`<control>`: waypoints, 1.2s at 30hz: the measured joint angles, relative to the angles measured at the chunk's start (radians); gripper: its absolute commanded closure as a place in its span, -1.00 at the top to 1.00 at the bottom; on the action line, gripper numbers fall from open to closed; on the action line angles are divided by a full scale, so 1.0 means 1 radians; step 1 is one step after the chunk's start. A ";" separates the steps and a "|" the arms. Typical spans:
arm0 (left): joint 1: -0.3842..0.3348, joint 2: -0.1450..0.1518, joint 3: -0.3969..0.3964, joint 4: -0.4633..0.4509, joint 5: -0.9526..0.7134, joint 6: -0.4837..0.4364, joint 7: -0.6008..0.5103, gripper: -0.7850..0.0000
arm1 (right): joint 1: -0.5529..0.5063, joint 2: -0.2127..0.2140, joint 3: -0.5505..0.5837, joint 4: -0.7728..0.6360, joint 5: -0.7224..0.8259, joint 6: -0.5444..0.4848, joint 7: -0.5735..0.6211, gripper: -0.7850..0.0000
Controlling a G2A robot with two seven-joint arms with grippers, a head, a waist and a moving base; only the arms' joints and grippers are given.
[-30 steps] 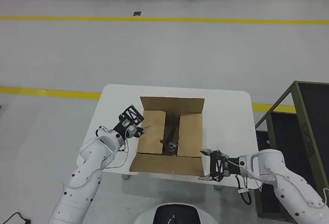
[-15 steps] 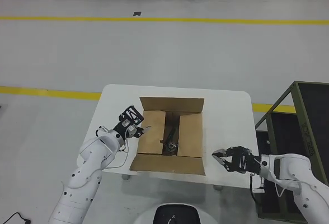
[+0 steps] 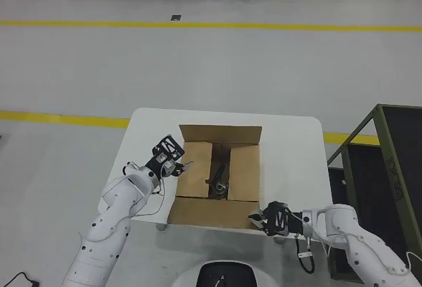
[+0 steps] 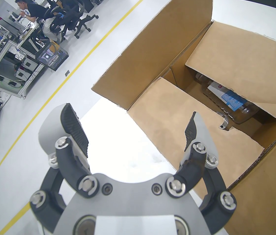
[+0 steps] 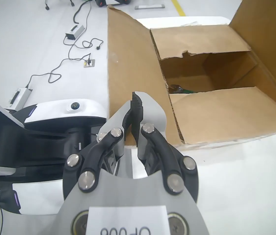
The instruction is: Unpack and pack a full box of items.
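Both sides of the cardboard box (image 3: 197, 179) on the bench (image 3: 290, 143) are flanked: left pincer (image 4: 130, 121) spread apart beside a flap, right pincer (image 5: 136, 103) pressed together at the near corner.

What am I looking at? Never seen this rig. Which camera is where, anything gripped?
It is a two-armed robot at a white table. One picture looks down from above its arms; the other two come from a camera on each wrist, showing that arm's own gripper up close. On the table stands an open cardboard box with a clear bottle lying inside. The left gripper is open at the box's left side, holding nothing. The right gripper is shut at the box's near corner; whether it pinches cardboard is unclear.
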 measured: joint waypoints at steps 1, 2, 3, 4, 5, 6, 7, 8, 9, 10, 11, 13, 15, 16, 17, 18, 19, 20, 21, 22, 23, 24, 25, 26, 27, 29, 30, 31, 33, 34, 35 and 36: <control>0.004 0.001 -0.001 -0.003 0.001 0.003 0.002 1.00 | 0.010 -0.005 -0.016 0.017 0.003 0.003 -0.005 -1.00; 0.009 0.002 -0.003 -0.006 0.002 0.003 0.003 1.00 | 0.022 -0.011 -0.033 0.038 0.003 0.003 -0.007 -1.00; 0.012 0.003 -0.005 -0.007 0.002 0.003 0.004 1.00 | 0.030 -0.015 -0.045 0.053 0.001 0.003 -0.005 -1.00; 0.014 0.004 -0.007 -0.008 0.002 0.002 0.004 1.00 | 0.037 -0.018 -0.055 0.068 0.000 0.003 -0.004 -1.00; 0.015 0.005 -0.008 -0.010 0.002 0.001 0.004 1.00 | 0.045 -0.023 -0.066 0.085 0.002 0.006 -0.006 -1.00; 0.017 0.005 -0.009 -0.011 0.001 -0.001 0.004 1.00 | 0.050 -0.026 -0.073 0.096 0.003 0.008 -0.008 -1.00; 0.018 0.006 -0.009 -0.012 0.001 -0.003 0.003 1.00 | 0.055 -0.028 -0.078 0.107 0.004 0.011 -0.010 -1.00; 0.019 0.007 -0.008 -0.014 0.000 -0.007 0.002 1.00 | 0.060 -0.032 -0.085 0.118 0.006 0.015 -0.013 -1.00; 0.019 0.007 -0.008 -0.015 -0.001 -0.009 0.001 1.00 | 0.064 -0.034 -0.089 0.125 0.007 0.017 -0.015 -1.00; 0.020 0.008 -0.007 -0.016 -0.002 -0.011 0.000 1.00 | 0.067 -0.035 -0.092 0.131 0.007 0.019 -0.016 -1.00; 0.020 0.008 -0.006 -0.015 -0.004 -0.012 -0.001 1.00 | 0.070 -0.038 -0.093 0.140 0.010 0.026 -0.019 -1.00; 0.019 0.008 -0.003 -0.014 -0.009 -0.014 -0.002 1.00 | 0.074 -0.040 -0.090 0.145 0.019 0.039 -0.029 -0.87; 0.015 0.008 0.004 -0.014 -0.019 -0.022 -0.003 1.00 | 0.075 -0.039 -0.072 0.141 0.028 0.051 -0.049 -0.86; 0.013 0.008 0.008 -0.014 -0.024 -0.027 -0.002 1.00 | 0.073 -0.037 -0.059 0.136 0.031 0.057 -0.059 -0.82; 0.011 0.007 0.013 -0.015 -0.028 -0.033 -0.002 1.00 | 0.067 -0.032 -0.036 0.128 0.033 0.066 -0.071 -0.78; 0.009 0.007 0.018 -0.015 -0.032 -0.037 -0.003 1.00 | 0.061 -0.027 -0.015 0.121 0.031 0.074 -0.077 -0.74; 0.008 0.006 0.022 -0.014 -0.038 -0.042 -0.003 1.00 | 0.051 -0.021 0.008 0.112 0.026 0.082 -0.080 -0.73; 0.006 0.005 0.031 -0.014 -0.049 -0.050 -0.005 1.00 | 0.036 -0.013 0.042 0.099 0.018 0.093 -0.079 -0.73; 0.003 0.004 0.041 -0.016 -0.053 -0.059 -0.008 1.00 | 0.022 -0.006 0.069 0.088 0.012 0.100 -0.075 -0.73; 0.001 0.003 0.053 -0.019 -0.053 -0.067 -0.011 1.00 | 0.007 0.001 0.096 0.077 0.006 0.105 -0.068 -0.72; -0.002 0.001 0.071 -0.022 -0.047 -0.072 -0.018 1.00 | -0.013 0.009 0.132 0.061 -0.001 0.111 -0.054 -0.71; -0.005 0.000 0.087 -0.024 -0.036 -0.073 -0.027 1.00 | -0.029 0.015 0.157 0.047 -0.005 0.115 -0.039 -0.68; -0.009 -0.002 0.104 -0.027 -0.019 -0.069 -0.037 1.00 | -0.044 0.021 0.180 0.034 -0.007 0.119 -0.023 -0.62; -0.016 -0.005 0.128 -0.028 0.005 -0.057 -0.054 1.00 | -0.063 0.027 0.209 0.015 -0.007 0.124 0.000 -0.52; -0.021 -0.008 0.145 -0.025 0.019 -0.044 -0.070 1.00 | -0.077 0.031 0.229 0.001 -0.003 0.129 0.017 -0.51; -0.034 -0.017 0.183 -0.016 0.024 -0.006 -0.112 1.00 | -0.106 0.037 0.266 -0.031 0.011 0.141 0.050 -0.51; -0.040 -0.022 0.199 -0.011 0.020 0.009 -0.131 1.00 | -0.117 0.039 0.278 -0.044 0.018 0.145 0.063 -0.51; -0.046 -0.026 0.216 -0.009 0.015 0.019 -0.147 1.00 | -0.128 0.041 0.289 -0.056 0.025 0.150 0.072 -0.47; -0.062 -0.033 0.253 -0.003 0.020 0.018 -0.155 1.00 | -0.147 0.043 0.307 -0.078 0.043 0.155 0.089 -0.39; -0.065 -0.034 0.261 -0.002 0.024 0.016 -0.152 1.00 | -0.153 0.043 0.311 -0.085 0.048 0.156 0.096 -0.37; -0.067 -0.034 0.263 -0.001 0.026 0.015 -0.150 1.00 | -0.158 0.044 0.316 -0.092 0.053 0.158 0.102 -0.36; -0.066 -0.034 0.263 -0.001 0.026 0.015 -0.149 1.00 | -0.161 0.044 0.317 -0.097 0.056 0.159 0.106 -0.37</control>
